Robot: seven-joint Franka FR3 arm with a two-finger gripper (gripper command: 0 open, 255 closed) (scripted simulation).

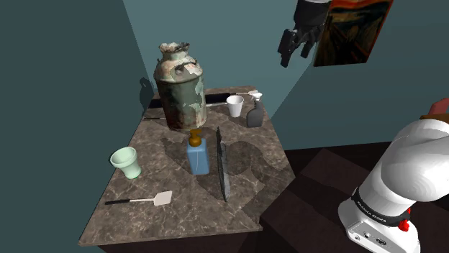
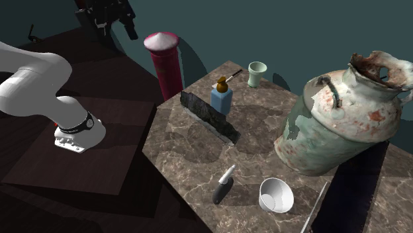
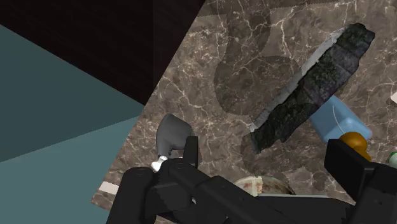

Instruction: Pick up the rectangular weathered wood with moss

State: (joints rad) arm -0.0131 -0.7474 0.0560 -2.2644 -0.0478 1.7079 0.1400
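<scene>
The weathered, mossy wood is a long thin plank standing on its edge on the marble table, just to the right of a blue bottle with an orange cap in the shoulder view. It also appears as a dark slab and from above. My black gripper hangs high above the table, well clear of the plank, also seen as gripper. Its fingers stand apart with nothing between them.
A large rusty milk can towers behind the blue bottle. A green cup, a spatula, a white cup and a grey bottle share the table. A red cylinder stands beside it. A painting hangs on the wall.
</scene>
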